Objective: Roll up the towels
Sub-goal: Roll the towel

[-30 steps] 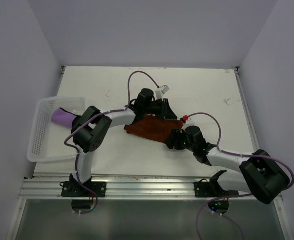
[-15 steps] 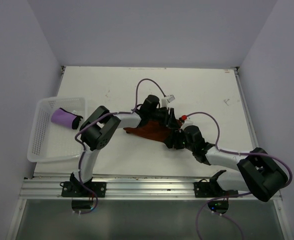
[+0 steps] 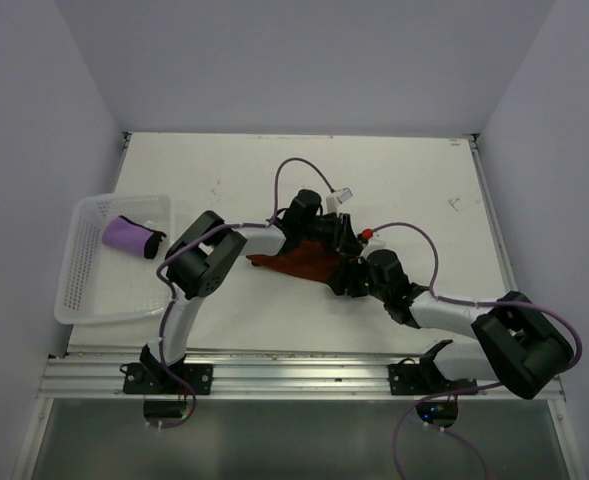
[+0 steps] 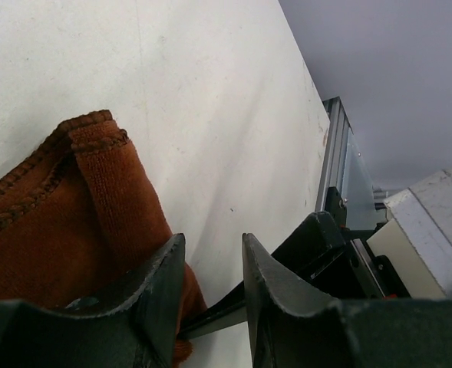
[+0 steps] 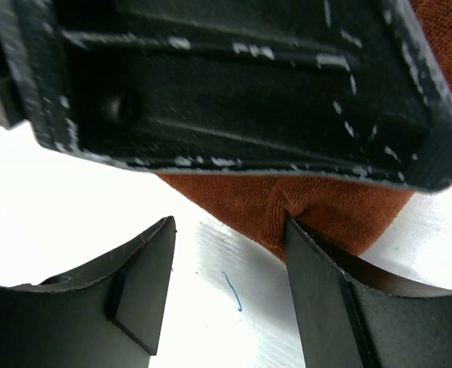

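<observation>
Rust orange-brown terry towel point(image 3: 296, 265) lies mid white surface point(image 3: 414, 180), long axis left-right. My left gripper point(image 4: 212, 247) is narrowly parted with nothing between, at its far right edge. My right gripper point(image 5: 229, 230) is wide and empty, touching the near right corner. Purple rolled towel point(image 3: 127, 235) sits in white perforated plastic basket point(image 3: 82, 290), far left.

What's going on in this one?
Both arms are working on the rust orange towel, which lies bunched in the middle of the table. The left gripper sits low beside it, its jaws slightly apart with no cloth between them. The right gripper faces it with open jaws at the towel's edge. The purple towel lies rolled in the white basket on the left.
</observation>
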Controlling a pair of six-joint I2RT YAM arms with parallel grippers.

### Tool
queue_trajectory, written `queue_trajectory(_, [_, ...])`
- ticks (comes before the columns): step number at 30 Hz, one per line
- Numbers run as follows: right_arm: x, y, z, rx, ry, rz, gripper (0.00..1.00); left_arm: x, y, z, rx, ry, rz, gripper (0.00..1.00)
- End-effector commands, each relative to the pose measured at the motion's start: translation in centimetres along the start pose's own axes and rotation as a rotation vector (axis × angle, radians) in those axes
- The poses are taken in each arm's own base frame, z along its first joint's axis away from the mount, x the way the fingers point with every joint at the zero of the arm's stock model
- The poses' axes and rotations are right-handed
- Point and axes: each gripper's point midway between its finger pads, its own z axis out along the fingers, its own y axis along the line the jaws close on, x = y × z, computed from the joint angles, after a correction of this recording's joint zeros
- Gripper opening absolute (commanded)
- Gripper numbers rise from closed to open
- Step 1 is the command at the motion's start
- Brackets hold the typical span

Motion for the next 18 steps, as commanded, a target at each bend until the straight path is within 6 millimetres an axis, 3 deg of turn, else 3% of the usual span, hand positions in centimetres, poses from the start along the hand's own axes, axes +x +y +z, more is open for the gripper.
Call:
queue_trajectory(1, [2.6,-2.4,-0.1,0.096,0.085,-0.025,0.62,-0.5,-1.1,0.9,0.059,-0.016,0.008,0.39])
queue_trajectory(8, [2.2,-2.2,-0.7,0.093,0.080,-0.029,0.62,0.7,4.1,-0.3,-0.203,-0.046,0.011,0.34])
queue_trajectory(13, [2.0,-2.1,-1.9,0.105,0.098,-0.043,0.62,0.6,5.1,-1.8,-0.273,-0.112,0.021,0.33])
queue_trajectory(18, [-0.2,-1.0,-3.8,0.087,0.028,-0.023,0.64,1.1,5.5,-2.0,-0.282,-0.119,0.008,0.31])
